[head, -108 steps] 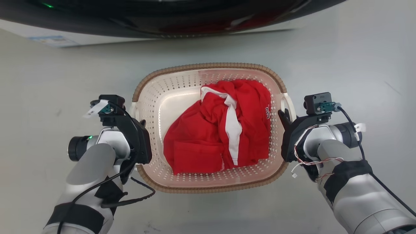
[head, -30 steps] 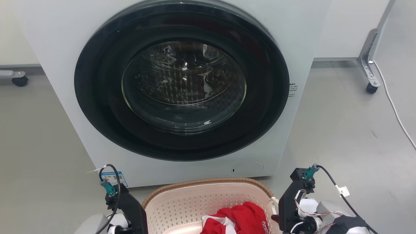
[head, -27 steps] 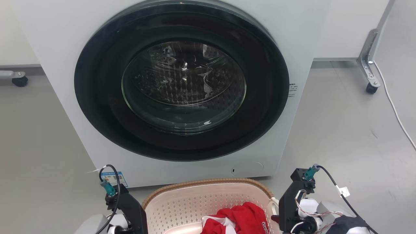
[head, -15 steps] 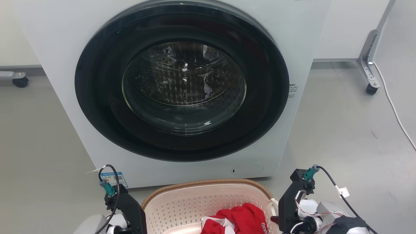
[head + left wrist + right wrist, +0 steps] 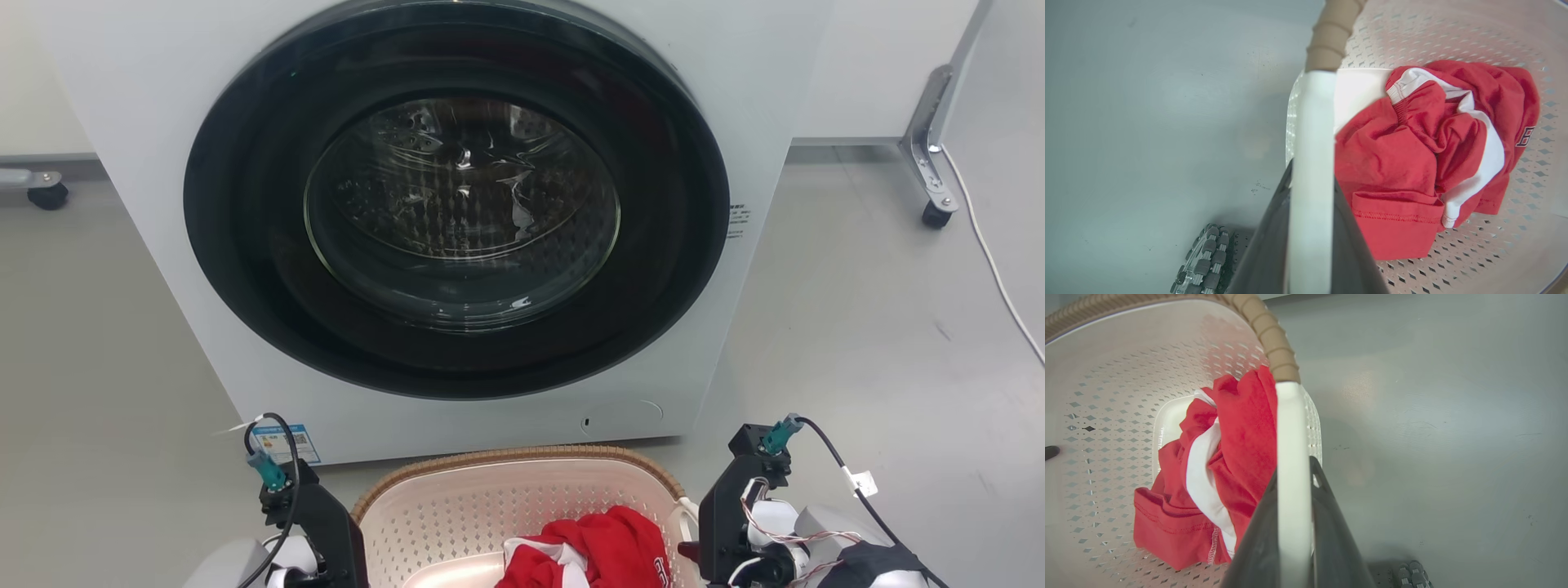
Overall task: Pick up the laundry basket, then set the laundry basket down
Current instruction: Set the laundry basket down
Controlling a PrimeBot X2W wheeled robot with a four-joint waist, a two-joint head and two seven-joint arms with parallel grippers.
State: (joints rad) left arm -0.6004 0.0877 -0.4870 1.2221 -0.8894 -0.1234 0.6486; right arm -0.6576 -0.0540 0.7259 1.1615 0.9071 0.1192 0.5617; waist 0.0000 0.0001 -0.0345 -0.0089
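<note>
The left hand is closed on the laundry basket's left handle: its two dark fingers stand narrow, one on each side of the white bar, with the bar running up between them. The right hand grips the right handle in the same way. Taking both handles at once keeps the load level and stops the light plastic from twisting, which a one-sided grip would likely allow.

The laundry basket hangs between the two hands at the near edge of the head view, its brown rim towards the washing machine. In both wrist views the floor lies well below the handles, so the basket seems to be carried off the ground, though its base is hidden.

A red garment with white trim lies bunched inside, towards the right wall. It is soft and low, so it should not shift much.

The machine's round door is shut, just beyond the far rim. I judge the lift done and the setting down yet to come, probably on the floor before the machine.
</note>
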